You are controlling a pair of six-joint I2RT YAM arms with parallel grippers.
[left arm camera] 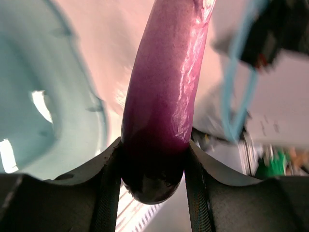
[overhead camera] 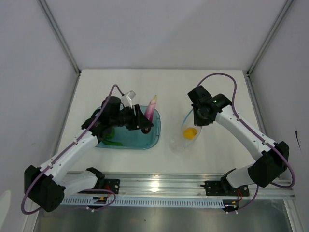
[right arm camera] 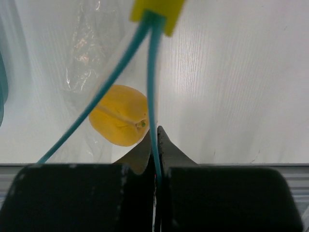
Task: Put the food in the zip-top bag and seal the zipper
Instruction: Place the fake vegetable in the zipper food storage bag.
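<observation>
pink-purple piece [overhead camera: 150, 110] is clamped at its lower end by the left jaws, long axis pointing straight out from them, over the far right corner of the teal tray [overhead camera: 145, 142]. the zip-top bag [overhead camera: 186, 137], yellow fruit [overhead camera: 190, 133] inside, is located to its right on the table [overhead camera: 120, 87], nearer the right arm. the right jaws are closed on the zipper [right arm camera: 153, 96]. the green vegetable [overhead camera: 112, 141] lies in the tray.

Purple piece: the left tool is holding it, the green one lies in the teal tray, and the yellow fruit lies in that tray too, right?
Only the yellow fruit is wrong: the top view shows it inside the clear bag, not in the teal tray. The left tool does hold the purple piece, and the green one lies in the tray.
</observation>
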